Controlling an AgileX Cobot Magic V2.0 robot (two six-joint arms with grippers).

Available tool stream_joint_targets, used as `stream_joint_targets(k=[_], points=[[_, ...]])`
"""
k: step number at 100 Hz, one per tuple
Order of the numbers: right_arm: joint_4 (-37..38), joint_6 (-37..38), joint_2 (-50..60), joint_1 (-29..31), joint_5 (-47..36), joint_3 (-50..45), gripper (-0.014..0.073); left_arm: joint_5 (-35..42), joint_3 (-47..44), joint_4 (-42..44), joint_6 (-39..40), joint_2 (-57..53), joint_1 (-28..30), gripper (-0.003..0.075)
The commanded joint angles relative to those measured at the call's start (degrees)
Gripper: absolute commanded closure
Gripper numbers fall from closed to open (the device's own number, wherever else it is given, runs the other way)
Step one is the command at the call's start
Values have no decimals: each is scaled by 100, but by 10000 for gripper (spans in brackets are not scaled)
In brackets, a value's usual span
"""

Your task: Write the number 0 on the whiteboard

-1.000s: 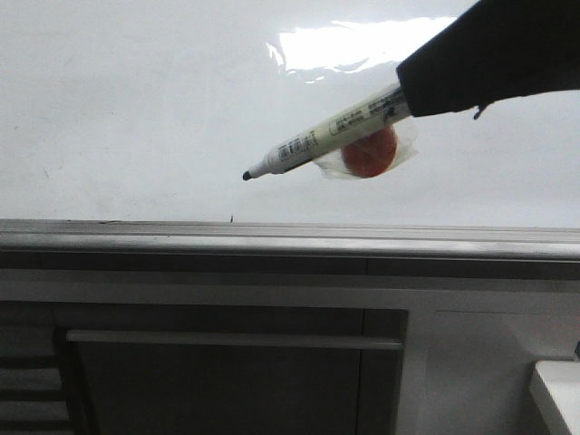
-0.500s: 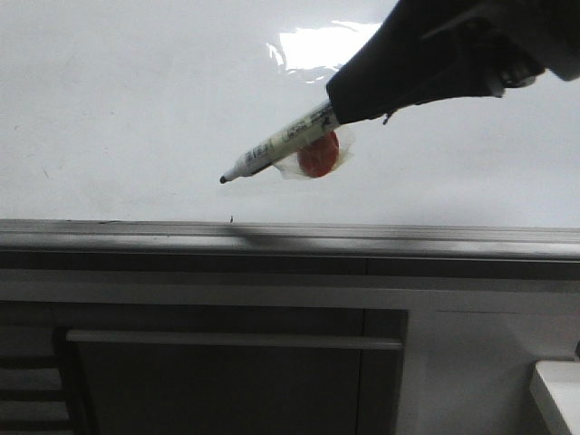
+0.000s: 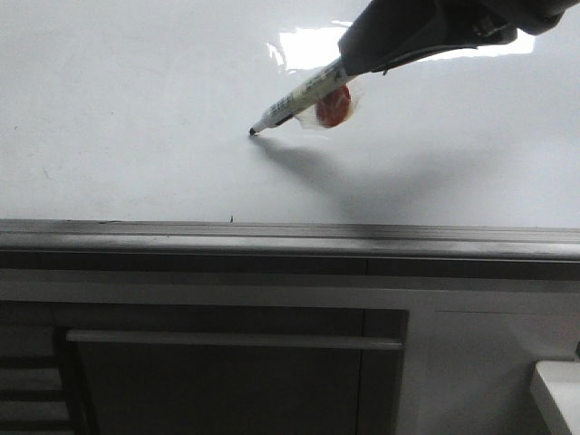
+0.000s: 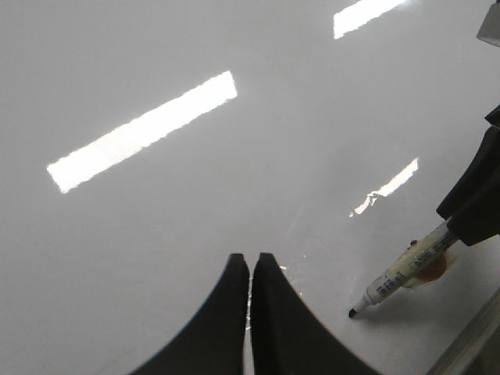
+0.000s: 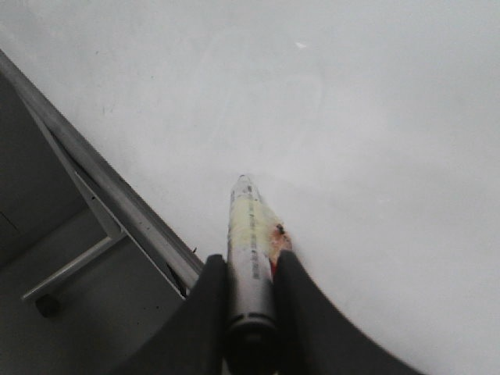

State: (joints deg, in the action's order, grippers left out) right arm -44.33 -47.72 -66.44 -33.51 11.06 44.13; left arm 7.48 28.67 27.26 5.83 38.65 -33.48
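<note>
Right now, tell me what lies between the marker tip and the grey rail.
Nothing but bare whiteboard and the marker's shadow; the front view shows the marker tip above the rail, no stroke drawn.

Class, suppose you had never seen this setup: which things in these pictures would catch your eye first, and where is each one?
First comes the marker, gripped in the right gripper at the upper right of the front view, its dark tip on or just off the whiteboard, with a shadow beside it. Taped to its barrel is a red round piece. Next come the bright glare streaks on the blank board, and the left gripper, shut and empty above it.
</note>
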Motion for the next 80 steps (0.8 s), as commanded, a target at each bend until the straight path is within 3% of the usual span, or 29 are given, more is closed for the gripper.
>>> stream_joint_targets(k=[1,30,63,80], points=[[-43,-35,37,127,-198,303,661,458,166,-142,80,-26,1,741],[13,-35,23,520,-23,757,661,470,166,-154,80,-26,1,741],[53,30,370,1168,908,665,650,470,166,-154,80,-26,1,741],[53,73,357,1205,1095,335,639,492,166,-154,80,-26,1,741]])
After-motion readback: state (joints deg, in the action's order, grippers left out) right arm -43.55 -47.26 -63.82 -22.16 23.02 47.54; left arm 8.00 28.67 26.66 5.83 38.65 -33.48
